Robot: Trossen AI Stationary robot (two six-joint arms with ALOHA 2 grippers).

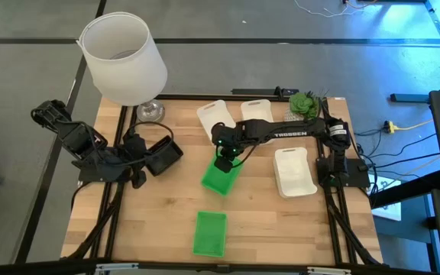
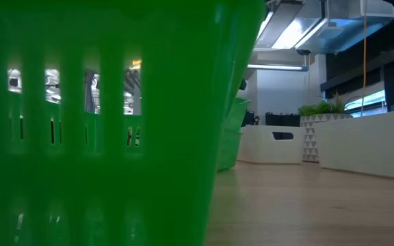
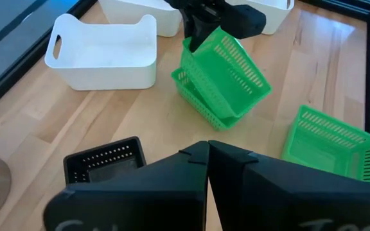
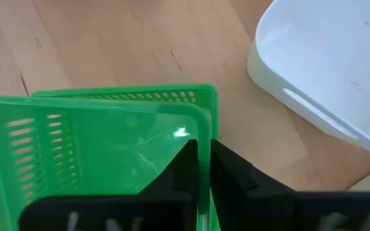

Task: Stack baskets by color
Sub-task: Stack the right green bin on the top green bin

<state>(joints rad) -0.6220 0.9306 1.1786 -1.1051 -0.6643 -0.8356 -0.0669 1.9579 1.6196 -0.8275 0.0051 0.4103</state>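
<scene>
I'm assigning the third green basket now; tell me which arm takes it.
Right, probably. Its pincer is already at the green pair, close to the lone green basket; the left pincer sits shut by the black basket.

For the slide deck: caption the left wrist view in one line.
Right gripper lowers a tilted green basket into another green basket; a third lies apart.

"TROSSEN" is read in white letters on the right arm [image 1: 285,131] in the high view. White marks on both wrist views' claws are too blurred to be read.
</scene>
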